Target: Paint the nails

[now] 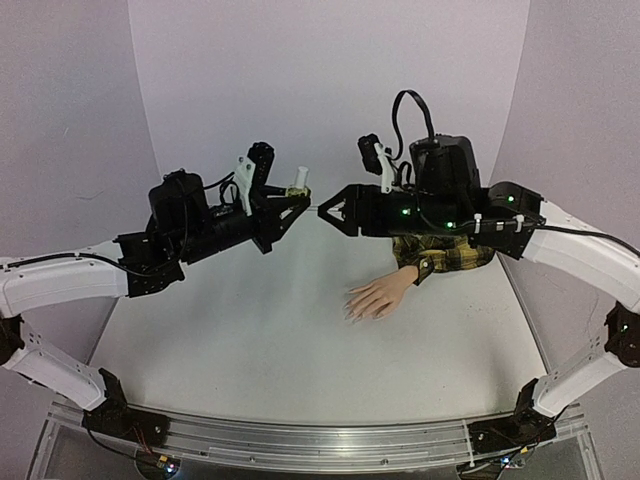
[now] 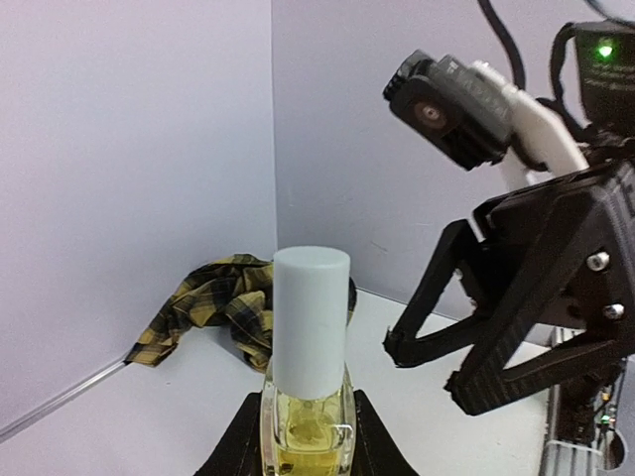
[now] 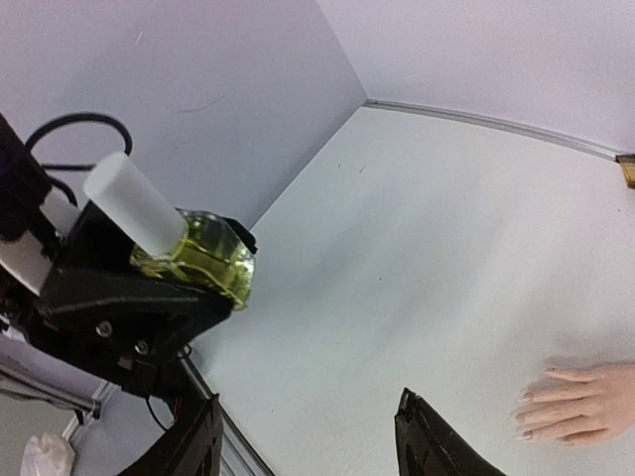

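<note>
My left gripper (image 1: pixel 295 204) is shut on a small glass bottle of yellowish liquid with a white cap (image 1: pixel 299 182) and holds it upright above the table; in the left wrist view the bottle (image 2: pixel 306 412) stands between the jaws. My right gripper (image 1: pixel 328 213) is open and empty, its tips just right of the bottle, facing it; it also shows in the left wrist view (image 2: pixel 425 367). The right wrist view shows the bottle (image 3: pixel 198 260) at left. The mannequin hand (image 1: pixel 378 297) lies palm down on the table, its nails (image 3: pixel 524 397) bare, with the plaid sleeve (image 1: pixel 440 254) behind it.
The white table (image 1: pixel 260 340) is enclosed by pale back and side walls (image 1: pixel 300 80). The sleeve's cloth (image 2: pixel 213 302) bunches near the wall corner. An aluminium rail (image 1: pixel 300 440) runs along the near edge by the arm bases.
</note>
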### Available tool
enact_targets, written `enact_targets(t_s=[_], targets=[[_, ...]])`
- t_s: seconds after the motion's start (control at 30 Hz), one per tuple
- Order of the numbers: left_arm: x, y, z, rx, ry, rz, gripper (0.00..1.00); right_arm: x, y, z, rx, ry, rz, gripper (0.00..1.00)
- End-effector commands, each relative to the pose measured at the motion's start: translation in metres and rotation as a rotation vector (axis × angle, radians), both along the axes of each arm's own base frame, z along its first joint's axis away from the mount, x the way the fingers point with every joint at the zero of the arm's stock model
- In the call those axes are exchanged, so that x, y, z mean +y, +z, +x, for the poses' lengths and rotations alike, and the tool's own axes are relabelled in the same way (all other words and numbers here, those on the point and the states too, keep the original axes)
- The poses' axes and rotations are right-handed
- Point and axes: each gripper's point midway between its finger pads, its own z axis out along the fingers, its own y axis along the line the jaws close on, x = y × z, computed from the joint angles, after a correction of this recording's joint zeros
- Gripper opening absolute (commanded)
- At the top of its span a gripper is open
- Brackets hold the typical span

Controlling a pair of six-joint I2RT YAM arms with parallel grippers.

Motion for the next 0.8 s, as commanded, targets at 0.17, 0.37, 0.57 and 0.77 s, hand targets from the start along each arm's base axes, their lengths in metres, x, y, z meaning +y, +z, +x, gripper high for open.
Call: enact_targets(t_s=[0.17, 0.37, 0.57, 0.77], targets=[[-0.011, 0.006, 0.019, -0.068, 0.145, -0.007, 0.0, 0.007, 0.044, 0.027, -0.037, -0.242, 0.114, 0.52], [-0.015, 0.005, 0.019, -0.057, 0.162, -0.018, 0.0, 0.018, 0.037, 0.041, -0.046, -0.287, 0.062, 0.43], [-0.014, 0.01, 0.016, -0.059, 0.156, -0.033, 0.0, 0.033, 0.034, 0.045, -0.052, -0.261, 0.044, 0.3], [-0.013, 0.011, 0.017, -0.054, 0.161, -0.038, 0.0, 0.045, 0.03, 0.041, -0.048, -0.202, 0.035, 0.19]])
